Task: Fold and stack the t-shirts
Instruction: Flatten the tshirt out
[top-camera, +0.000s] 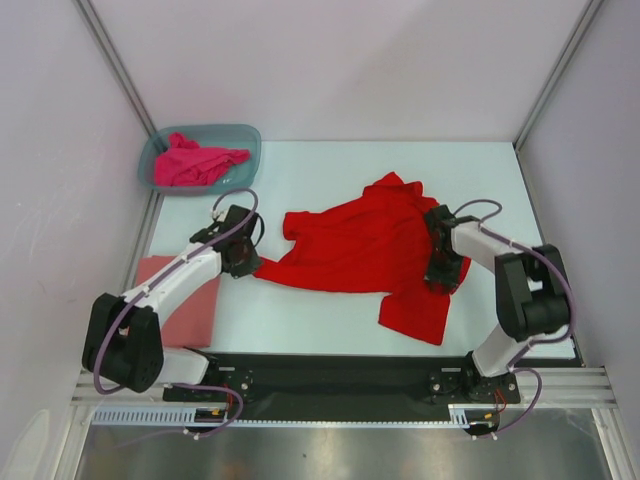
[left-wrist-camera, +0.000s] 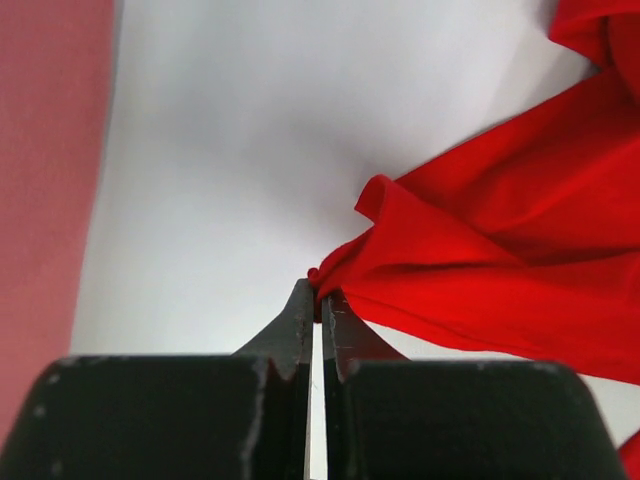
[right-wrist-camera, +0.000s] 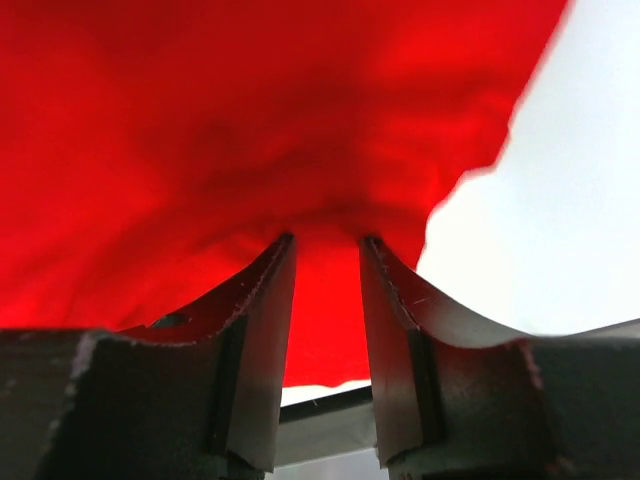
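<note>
1. Left end effector (left-wrist-camera: 318, 292): jaws pressed together, pinching the very tip of a corner of the red t-shirt (top-camera: 350, 250); only a sliver of cloth is in the bite, so the hold looks marginal to me.
2. Right end effector (right-wrist-camera: 325, 240): jaws stand apart, with red cloth filling the gap and everything beyond it; can't tell whether they bite any fabric; the top view puts it over the shirt's right edge.
3. Red t-shirt: lies in the middle of the bench (top-camera: 330, 170), between the two arms; spread out but rumpled; one sleeve sticks out at the upper left and a flap runs toward the near edge at the lower right; no fold in it that I can see; its left corner is drawn to a point where the left end effector grips it.
4. Salmon-pink t-shirt (top-camera: 195, 320): flat rectangle at the bench's near left corner, partly under the left arm; reads as folded and parked, likely the base of the stack.
5. Magenta t-shirt (top-camera: 195, 163): bunched up in the tub (top-camera: 252, 138) at the far left corner; untouched as far as I can judge.
6. Progress: roughly one of three done; the step in hand looks like getting both sides of the red one gripped so it can be pulled flat; left to do: flatten and fold red, set it on salmon-pink, then fetch, fold and stack magenta.
</note>
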